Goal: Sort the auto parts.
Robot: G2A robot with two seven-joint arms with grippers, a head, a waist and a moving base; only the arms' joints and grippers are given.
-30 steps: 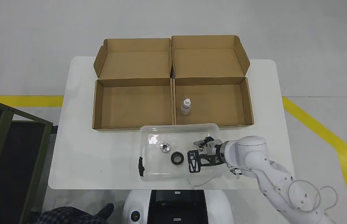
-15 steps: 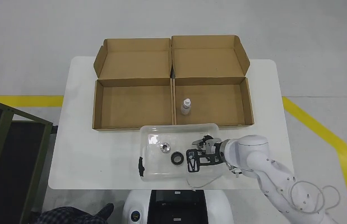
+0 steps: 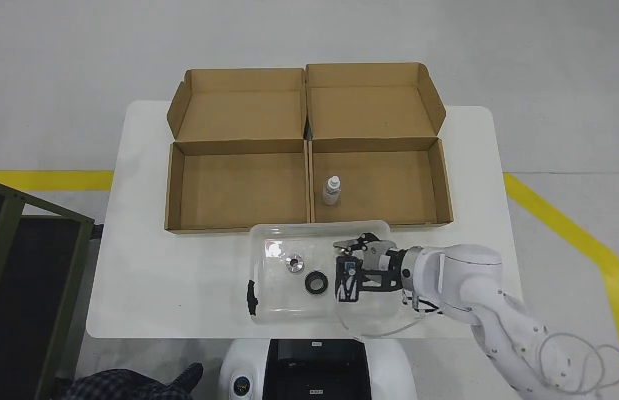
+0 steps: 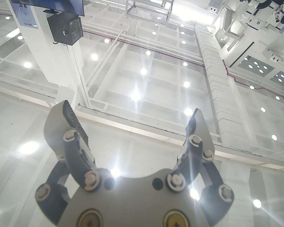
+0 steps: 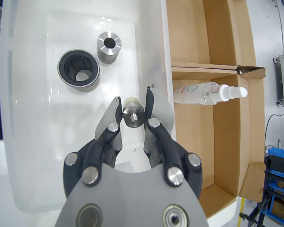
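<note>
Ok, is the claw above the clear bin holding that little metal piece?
Yes, shut on it: the right gripper has its fingers pressing both sides of the small metal cylinder above the clear bin.

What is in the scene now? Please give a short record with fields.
Right gripper: shut on small metal part, above clear bin
Left gripper: open, pointing upward
In bin: black ring, steel sleeve
Right cardboard box: spray bottle inside
</note>
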